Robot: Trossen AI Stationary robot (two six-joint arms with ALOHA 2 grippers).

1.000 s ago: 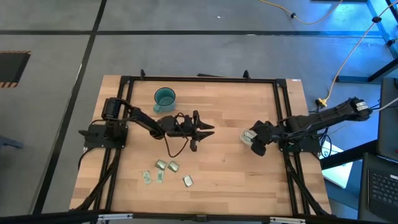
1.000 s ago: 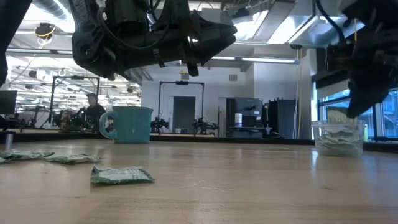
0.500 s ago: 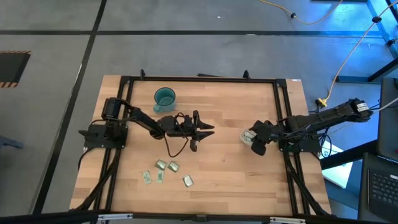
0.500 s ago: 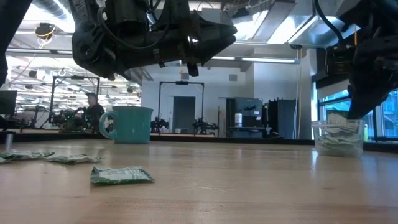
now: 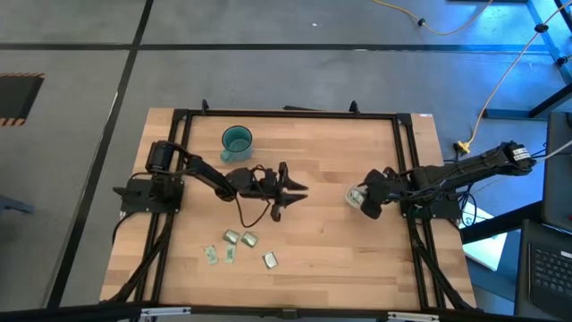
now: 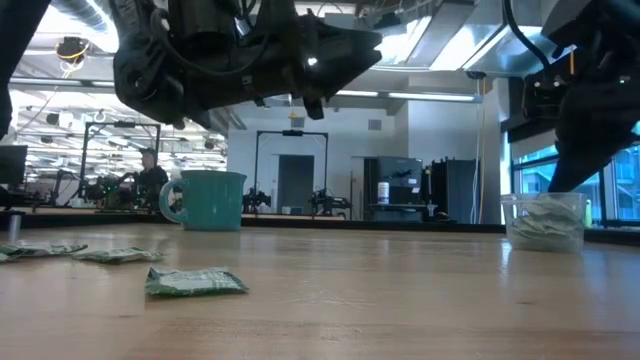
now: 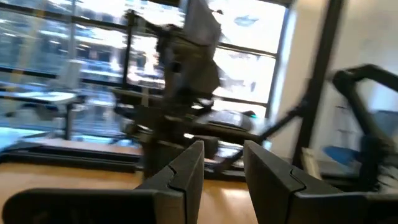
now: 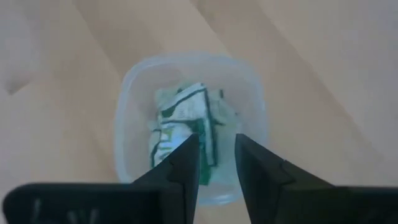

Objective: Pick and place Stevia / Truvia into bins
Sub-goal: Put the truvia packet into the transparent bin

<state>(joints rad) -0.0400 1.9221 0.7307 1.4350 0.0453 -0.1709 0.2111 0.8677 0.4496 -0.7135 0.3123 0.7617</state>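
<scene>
The right pincer (image 8: 216,163) hangs directly above the clear cup (image 8: 186,124), its fingers parted by a narrow gap and holding nothing. Inside that cup lies a small heap of green-and-white sachets (image 8: 183,127). The cup stands on the bench (image 5: 331,170) well to the right of the teal cup (image 5: 237,139); whether the teal cup holds anything cannot be told. Five loose sachets (image 5: 241,238) lie on the bench, well apart from the teal cup on the side nearer the front edge. The left pincer (image 5: 288,189) waits between the two cups, raised, fingers slightly apart and empty
</scene>
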